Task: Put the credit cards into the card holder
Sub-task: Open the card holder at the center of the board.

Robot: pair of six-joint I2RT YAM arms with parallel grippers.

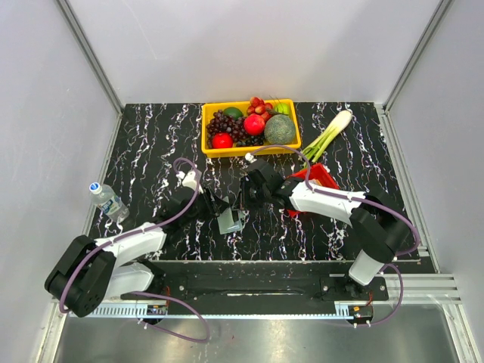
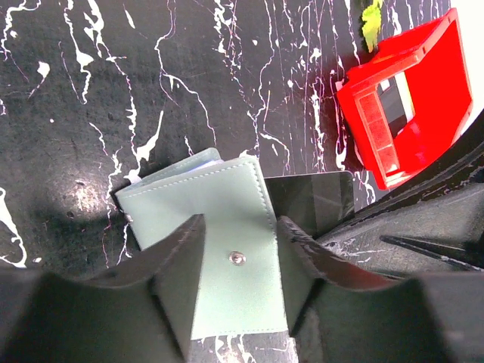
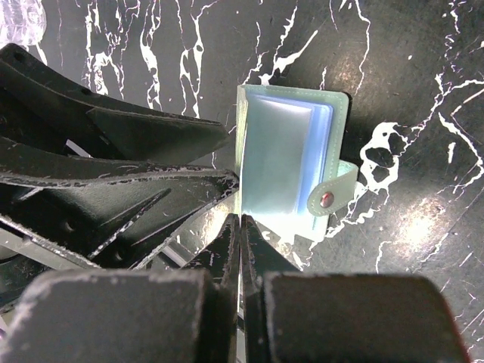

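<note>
The grey-green card holder (image 1: 229,221) lies open at the table's middle; its clear inner pockets show in the right wrist view (image 3: 280,151). My left gripper (image 1: 218,208) is closing on its snap cover (image 2: 204,197), one finger on each side (image 2: 240,221). My right gripper (image 1: 249,193) is shut (image 3: 240,219) on a thin dark credit card (image 2: 310,198), seen edge-on between its fingers, right beside the holder's edge. More cards (image 2: 395,98), dark and whitish, lie in the red basket (image 2: 423,113).
The red basket (image 1: 324,178) sits right of the holder, partly under my right arm. A yellow tray (image 1: 205,128) of fruit stands at the back, with a leek (image 1: 329,134) beside it. A water bottle (image 1: 108,199) lies at the left.
</note>
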